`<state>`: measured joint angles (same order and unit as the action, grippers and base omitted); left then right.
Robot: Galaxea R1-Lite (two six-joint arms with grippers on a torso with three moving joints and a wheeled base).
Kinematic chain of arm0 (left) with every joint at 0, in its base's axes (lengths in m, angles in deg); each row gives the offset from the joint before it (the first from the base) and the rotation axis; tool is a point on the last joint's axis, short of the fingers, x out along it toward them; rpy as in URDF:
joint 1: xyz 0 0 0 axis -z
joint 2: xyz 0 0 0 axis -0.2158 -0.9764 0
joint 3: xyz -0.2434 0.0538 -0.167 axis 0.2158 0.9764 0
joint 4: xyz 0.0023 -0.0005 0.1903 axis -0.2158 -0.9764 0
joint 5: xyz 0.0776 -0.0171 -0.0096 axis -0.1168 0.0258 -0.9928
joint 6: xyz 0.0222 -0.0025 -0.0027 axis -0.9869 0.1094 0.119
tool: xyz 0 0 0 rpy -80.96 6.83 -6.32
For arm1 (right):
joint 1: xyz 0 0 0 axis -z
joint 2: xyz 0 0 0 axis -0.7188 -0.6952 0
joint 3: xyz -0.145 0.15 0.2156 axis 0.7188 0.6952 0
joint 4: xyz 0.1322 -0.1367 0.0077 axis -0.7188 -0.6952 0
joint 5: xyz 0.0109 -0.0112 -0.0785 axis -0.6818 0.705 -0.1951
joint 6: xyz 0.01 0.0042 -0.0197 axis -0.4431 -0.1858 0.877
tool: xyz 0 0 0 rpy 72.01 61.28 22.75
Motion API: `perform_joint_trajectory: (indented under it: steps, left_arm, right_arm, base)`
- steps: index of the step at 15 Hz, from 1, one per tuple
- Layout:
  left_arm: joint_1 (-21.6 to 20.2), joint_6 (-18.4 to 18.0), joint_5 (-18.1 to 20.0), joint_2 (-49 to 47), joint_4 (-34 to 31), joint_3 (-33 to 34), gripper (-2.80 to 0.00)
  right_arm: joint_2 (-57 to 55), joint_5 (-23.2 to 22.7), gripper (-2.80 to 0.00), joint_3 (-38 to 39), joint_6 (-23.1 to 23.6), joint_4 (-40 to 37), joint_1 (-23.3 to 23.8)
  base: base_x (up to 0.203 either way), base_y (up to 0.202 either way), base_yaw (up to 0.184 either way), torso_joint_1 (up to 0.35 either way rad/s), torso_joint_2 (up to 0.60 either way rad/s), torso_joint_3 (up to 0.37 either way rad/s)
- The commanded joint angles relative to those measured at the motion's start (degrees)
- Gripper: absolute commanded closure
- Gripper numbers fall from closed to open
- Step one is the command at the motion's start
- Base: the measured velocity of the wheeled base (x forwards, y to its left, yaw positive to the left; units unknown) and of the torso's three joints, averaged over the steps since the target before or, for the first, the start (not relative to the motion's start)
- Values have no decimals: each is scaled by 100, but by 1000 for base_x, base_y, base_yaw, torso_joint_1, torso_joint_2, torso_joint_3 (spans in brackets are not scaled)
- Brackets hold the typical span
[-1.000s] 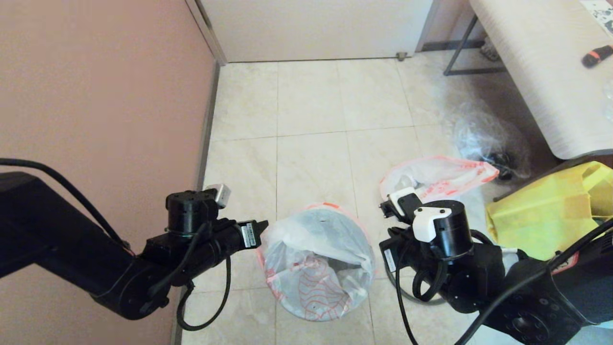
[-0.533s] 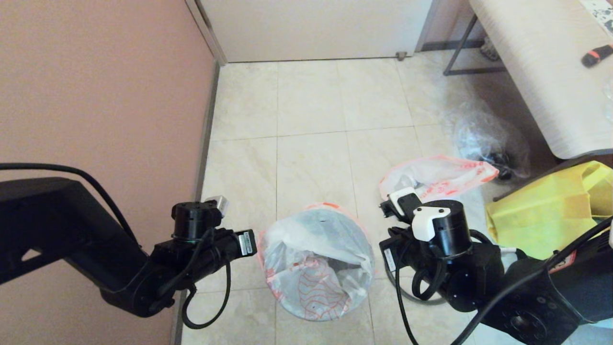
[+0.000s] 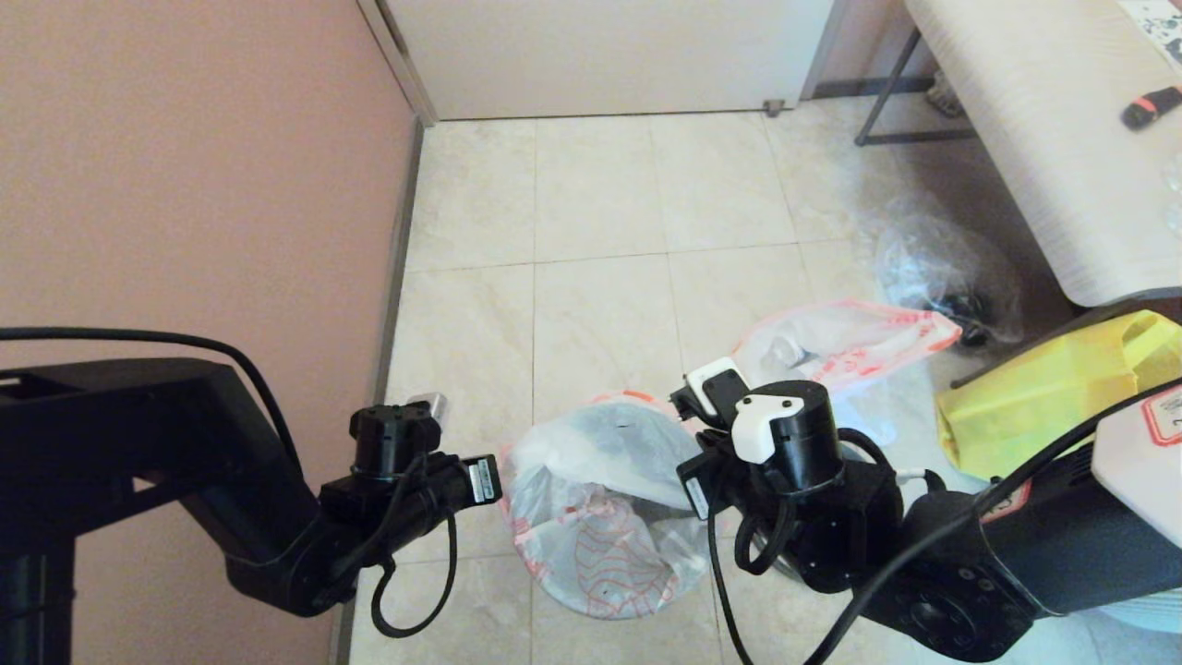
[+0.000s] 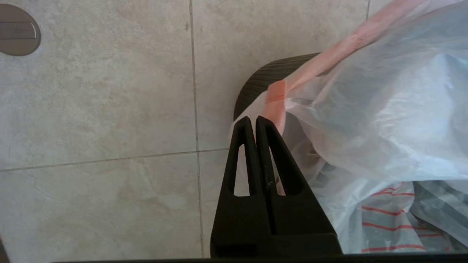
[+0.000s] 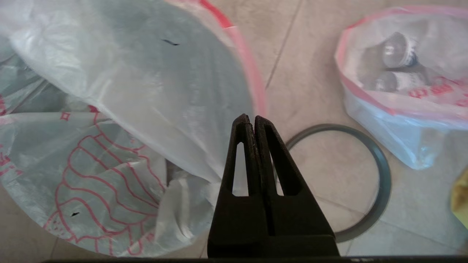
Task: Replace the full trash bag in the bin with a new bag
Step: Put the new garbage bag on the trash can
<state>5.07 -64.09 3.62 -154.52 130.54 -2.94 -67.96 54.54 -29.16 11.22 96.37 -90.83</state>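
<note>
The new bag [image 3: 605,517], white with red drawings, is draped over the mouth of the bin [image 4: 252,82], whose black wall shows only in the left wrist view. My left gripper [image 4: 252,118] is shut on the bag's pink rim band [image 4: 276,98] at the bin's left side. At the bin's right side my right gripper [image 5: 248,117] is shut and empty by the same bag [image 5: 120,84]. The full trash bag [image 3: 850,337], with bottles showing through [image 5: 398,69], lies on the floor to the right. The bin's dark-grey rim ring [image 5: 380,171] lies on the tiles beside the bin.
A yellow bag [image 3: 1043,416] and a clear plastic bag [image 3: 933,268] sit at the right under a table [image 3: 1034,139]. The pink wall [image 3: 185,185] runs close along the left. A round floor drain [image 4: 18,34] is set in the tiles.
The left gripper has shut at the bag's left rim and its arm has sunk lower. The right arm has swung left toward the bin, carrying nothing with it.
</note>
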Motion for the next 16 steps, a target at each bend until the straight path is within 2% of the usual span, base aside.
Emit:
perform_joint_trajectory:
  steps: [1,6,9,13,16]
  left_arm:
    - [25,15,1,35,32,29,0]
    - [-136,29,-10,-333,114,-88,0]
    - [-302,-41,-16,-168,797,36,0]
    - [-298,-309,-15,1243,733,207,0]
    - [-154,-502,-3,2563,-104,128,0]
  right_arm:
    - [-298,5,0,-183,30,27,-45]
    - [-1051,-47,0,-769,377,-61,-336]
    - [-1908,-187,0,-1480,514,-108,-386]
    - [-2565,-684,0,-2272,734,-301,-409]
    - [-3181,-771,0,-3009,737,-756,-390]
  base:
    - [0,0,0,0,0,0]
    - [0,0,0,0,0,0]
    - [0,0,0,0,0,0]
    - [0,0,0,0,0,0]
    - [0,0,0,0,0,0]
